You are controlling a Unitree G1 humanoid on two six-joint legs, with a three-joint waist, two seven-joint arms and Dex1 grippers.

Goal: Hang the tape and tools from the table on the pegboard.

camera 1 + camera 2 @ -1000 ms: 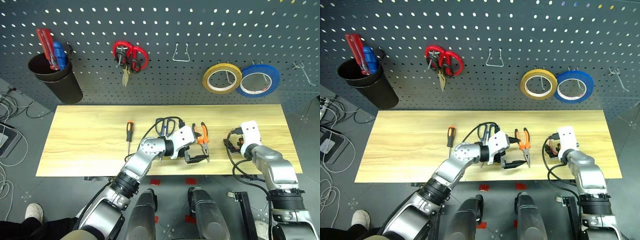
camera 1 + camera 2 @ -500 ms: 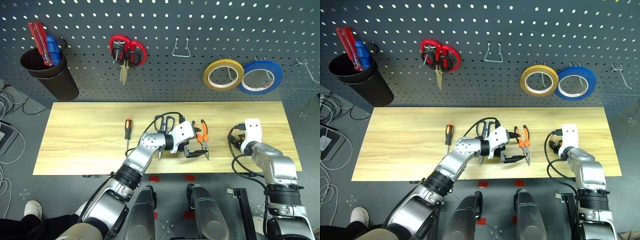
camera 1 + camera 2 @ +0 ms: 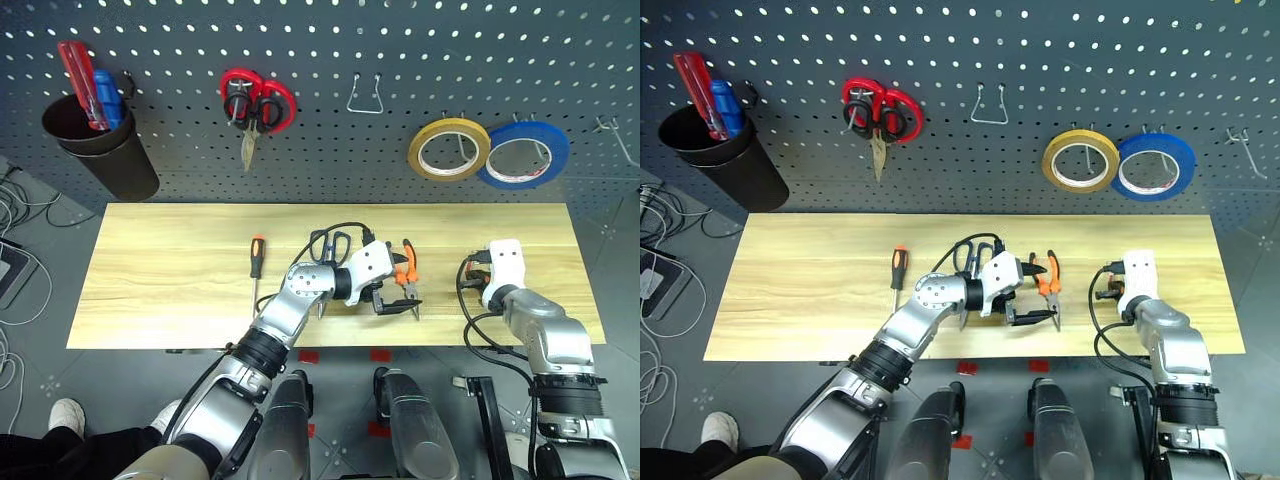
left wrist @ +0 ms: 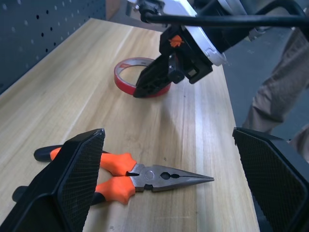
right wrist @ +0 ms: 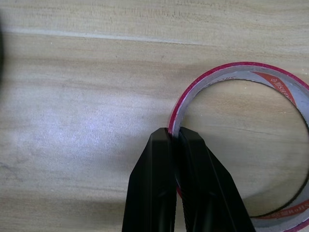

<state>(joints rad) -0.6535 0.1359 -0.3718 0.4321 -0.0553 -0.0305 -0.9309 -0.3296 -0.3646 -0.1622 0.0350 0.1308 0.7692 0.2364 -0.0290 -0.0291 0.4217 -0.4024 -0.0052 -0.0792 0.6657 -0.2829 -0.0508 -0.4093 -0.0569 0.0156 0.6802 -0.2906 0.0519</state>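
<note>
The red tape [image 5: 241, 70] lies flat on the pale wood table [image 3: 170, 280] near its right end. My right gripper [image 5: 176, 133] is shut on the ring's wall, one finger inside and one outside; the left wrist view shows the same grip on the tape [image 4: 124, 86]. The orange-handled pliers [image 4: 145, 176] lie at the table's middle. My left gripper [image 3: 398, 288] is open, a finger on each side of them without touching. Dark-blue-handled scissors [image 3: 330, 245] lie just behind the left wrist. The orange-and-black screwdriver [image 3: 257, 262] lies further left. The grey pegboard [image 3: 320, 40] rises behind.
On the pegboard hang a black cup [image 3: 110, 160] with red and blue screwdrivers, red scissors [image 3: 257, 100], a yellow roll [image 3: 448, 150] and a blue roll [image 3: 523, 155]. Bare hooks stand at the centre [image 3: 365, 95] and far right [image 3: 615, 135]. A person's trouser leg [image 4: 270, 92] stands beyond the table's front edge.
My right gripper has closed from open onto the red tape's wall. The left gripper stays open over the pliers, hardly moved. The head camera has shifted a little.
</note>
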